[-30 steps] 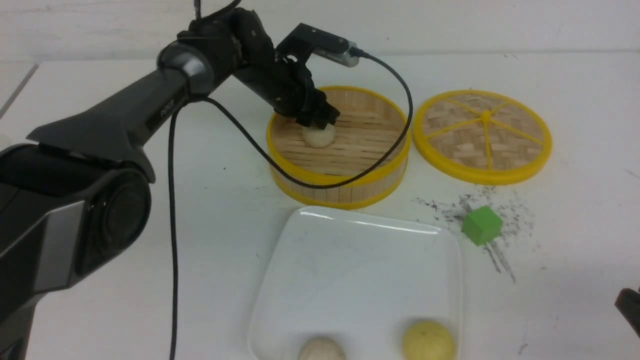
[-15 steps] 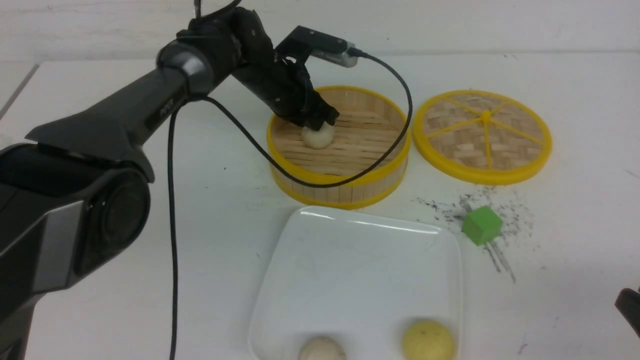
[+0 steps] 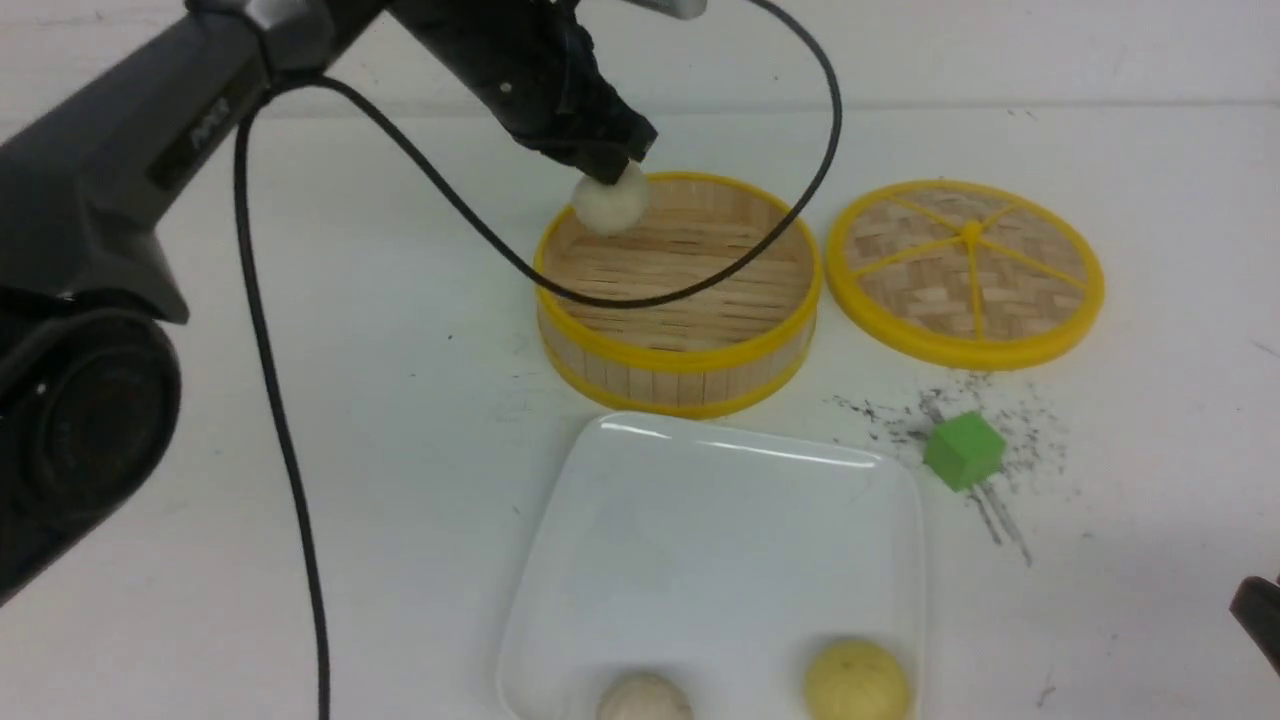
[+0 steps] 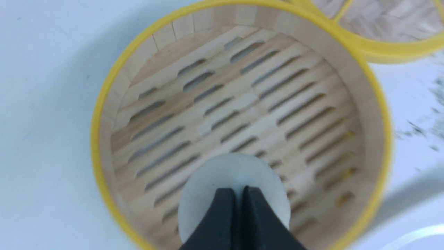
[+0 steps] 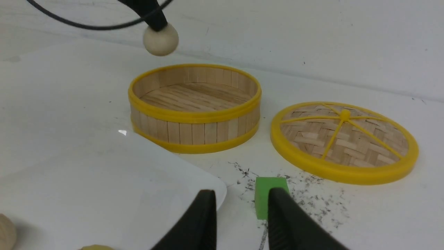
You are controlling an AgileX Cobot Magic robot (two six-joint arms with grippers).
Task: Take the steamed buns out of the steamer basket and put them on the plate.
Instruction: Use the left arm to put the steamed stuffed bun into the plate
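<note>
My left gripper (image 3: 612,168) is shut on an off-white steamed bun (image 3: 609,203), and the bun hangs above the far left rim of the steamer basket (image 3: 680,360). In the left wrist view the closed fingertips (image 4: 225,199) press into the bun (image 4: 236,172) over the bare slatted basket (image 4: 99,139). The white square plate (image 3: 720,520) lies in front of the basket. An off-white bun (image 3: 643,700) and a pale yellow bun (image 3: 857,682) rest at the plate's near edge. My right gripper (image 5: 242,191) stands open and empty well above the table, far to the right of the plate.
The flat woven lid (image 3: 965,270) with yellow spokes lies to the right of the basket. A green cube (image 3: 963,450) sits on dark smudges right of the plate, beyond my right gripper's fingers (image 5: 281,215). A black cable (image 3: 800,200) loops over the basket.
My left gripper closed on the bun inside the basket, then rose with it, so the bun now hangs above the rim. The right gripper has not moved.
</note>
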